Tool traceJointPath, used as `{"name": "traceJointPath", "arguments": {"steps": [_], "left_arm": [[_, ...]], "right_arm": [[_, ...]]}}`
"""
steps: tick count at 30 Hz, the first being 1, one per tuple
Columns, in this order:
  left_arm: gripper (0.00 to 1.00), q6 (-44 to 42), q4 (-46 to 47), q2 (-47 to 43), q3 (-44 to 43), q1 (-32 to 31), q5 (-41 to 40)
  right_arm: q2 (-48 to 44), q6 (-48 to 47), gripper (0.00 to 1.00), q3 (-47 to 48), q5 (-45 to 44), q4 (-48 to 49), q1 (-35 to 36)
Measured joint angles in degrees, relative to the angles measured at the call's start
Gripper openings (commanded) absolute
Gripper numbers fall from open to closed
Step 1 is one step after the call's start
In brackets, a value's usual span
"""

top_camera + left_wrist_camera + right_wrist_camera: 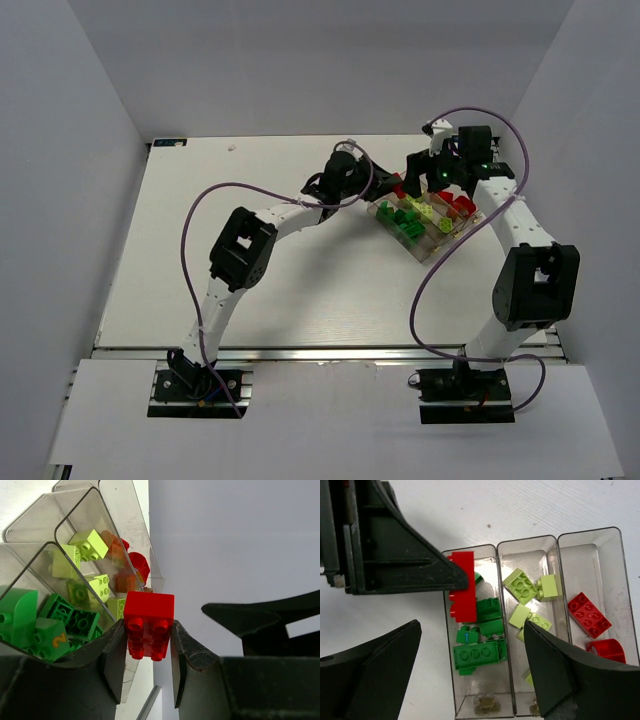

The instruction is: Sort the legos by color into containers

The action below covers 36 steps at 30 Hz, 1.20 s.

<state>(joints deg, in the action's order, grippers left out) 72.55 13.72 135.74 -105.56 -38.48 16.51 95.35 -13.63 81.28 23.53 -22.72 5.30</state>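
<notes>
1. Top external: both arms reach to the clear tray at the far right of the desk. My left gripper comes at it from the left, and my right gripper hangs over its far side. Neither grip is readable at this size.
2. Left wrist: the left gripper is clamped on a red brick, studs toward the camera, pinched across its narrow width. Beyond it the tray holds dark green bricks nearest, pale yellow-green bricks next and red pieces farthest.
3. Right wrist: the right gripper has its fingers spread wide with nothing between them, above the tray. The held red brick sits at the outer wall of the dark green compartment, its long axis along that compartment's length. The red compartment lies two over, past the yellow-green compartment. I judge the right arm must take the brick from the left and carry it sideways across both walls; no twist looks needed, and releasing here would missort.
</notes>
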Motion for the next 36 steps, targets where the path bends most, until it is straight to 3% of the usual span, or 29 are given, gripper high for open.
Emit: {"name": "traceJointPath", "arguments": {"steps": [6, 16, 26, 29, 32, 34, 36], "left_arm": [[0.00, 0.4, 0.1, -1.0, 1.0, 0.0, 0.0], [0.00, 1.1, 1.7, -2.3, 1.0, 0.0, 0.0], [0.00, 1.5, 1.7, -2.3, 1.0, -0.3, 0.0], [0.00, 1.6, 1.8, -2.3, 1.0, -0.3, 0.2], [0.01, 1.9, 1.9, -2.3, 1.0, -0.3, 0.1], [0.13, 2.0, 1.9, -2.3, 1.0, -0.3, 0.2], [0.25, 2.1, 1.8, -2.3, 1.0, -0.3, 0.2]], "right_arm": [[3.1, -0.6, 0.70, 2.6, -1.1, -0.3, 0.7], [6.3, -1.8, 0.68, 2.6, -0.9, -2.1, 1.5], [6.4, -1.8, 0.54, 2.6, 1.0, 0.3, 1.5], [6.4, -1.8, 0.45, 2.6, 2.2, 0.7, 1.5], [6.4, -1.8, 0.26, 2.6, 3.8, 0.6, 1.6], [6.4, -1.6, 0.18, 2.6, 4.0, 0.6, 1.7], [6.4, -1.8, 0.04, 2.6, 4.1, 0.6, 1.6]]}}
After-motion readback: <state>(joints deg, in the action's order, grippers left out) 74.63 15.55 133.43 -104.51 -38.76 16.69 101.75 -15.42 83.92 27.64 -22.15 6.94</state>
